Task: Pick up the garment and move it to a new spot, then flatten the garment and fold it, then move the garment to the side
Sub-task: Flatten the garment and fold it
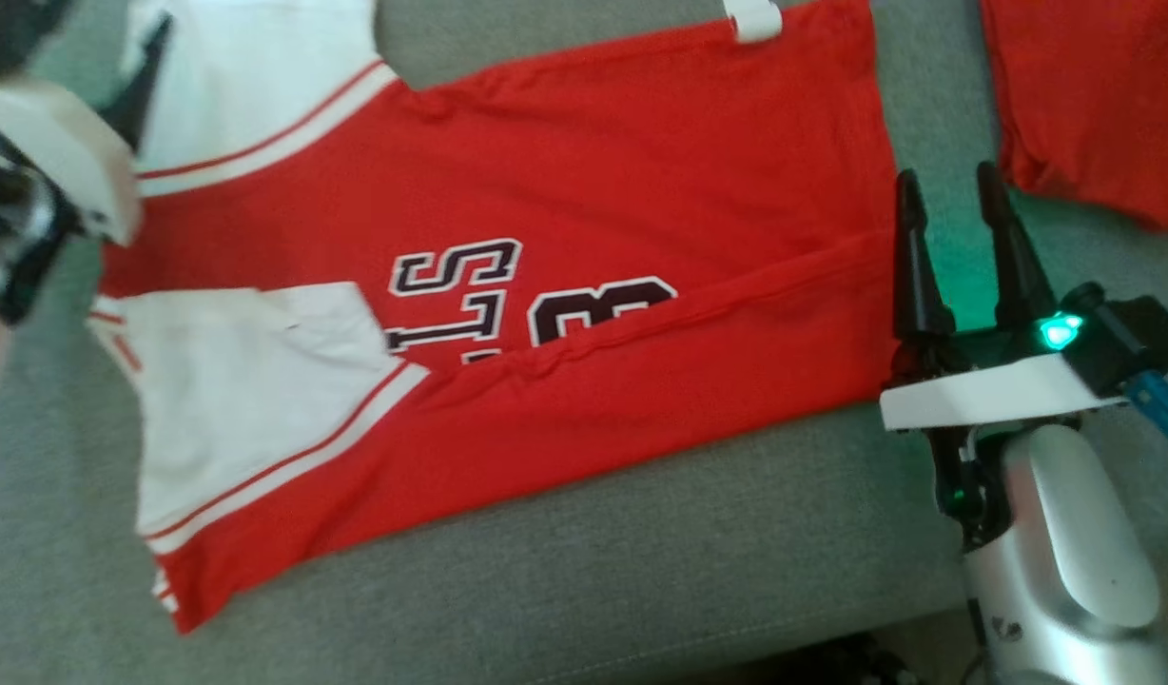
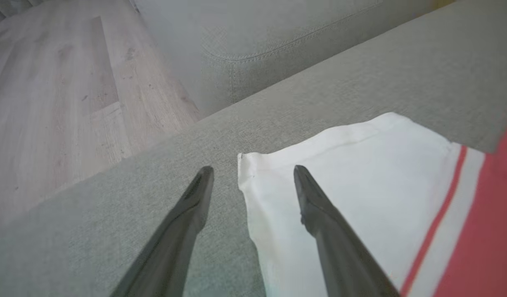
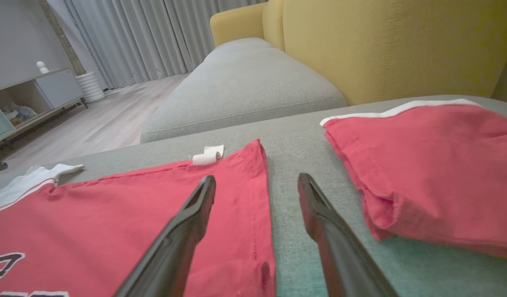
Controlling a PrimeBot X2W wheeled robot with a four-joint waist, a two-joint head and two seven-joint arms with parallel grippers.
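Observation:
The garment [image 1: 584, 190], a red jersey with white sleeves and black lettering, lies spread on the grey sofa cushion [image 1: 641, 533]. Its near long edge is folded up over part of the lettering. My right gripper [image 1: 947, 176] stands open just off the jersey's right end; in the right wrist view the right gripper [image 3: 257, 179] has one finger over the red cloth [image 3: 113, 214] and the other over bare cushion. My left gripper [image 2: 253, 169] is open, its fingers on either side of the corner of a white sleeve [image 2: 361, 177], holding nothing. My left arm [image 1: 61, 152] is a blur at the head view's upper left.
A second red garment [image 1: 1088, 105], folded, lies to the right of my right gripper, close by it [image 3: 422, 165]. A yellow backrest [image 3: 381, 45] rises behind it. The cushion's front edge [image 1: 641, 656] runs below the jersey. Wooden floor [image 2: 51, 103] lies past the cushion's left end.

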